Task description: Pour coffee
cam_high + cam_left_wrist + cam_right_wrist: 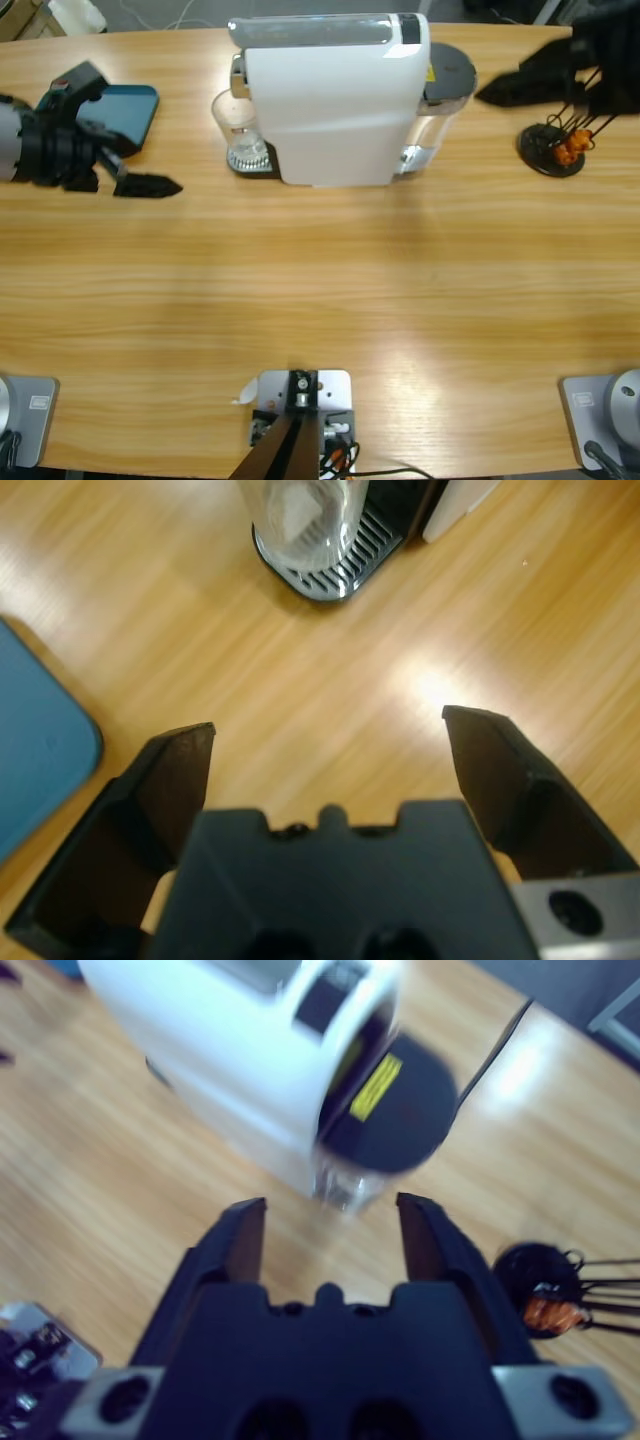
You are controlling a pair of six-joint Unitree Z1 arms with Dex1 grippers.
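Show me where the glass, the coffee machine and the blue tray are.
glass [234, 118], high view, its clear wall.
coffee machine [330, 110], high view, its white top.
blue tray [140, 108], high view, its right part.

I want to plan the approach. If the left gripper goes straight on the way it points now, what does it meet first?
Probably the glass on the drip tray of the coffee machine. The left gripper, jaws open, points at it over bare table; depth is unclear.

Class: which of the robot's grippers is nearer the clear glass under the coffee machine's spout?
Left. The left gripper sits beside the glass; the right gripper is beyond the coffee machine.
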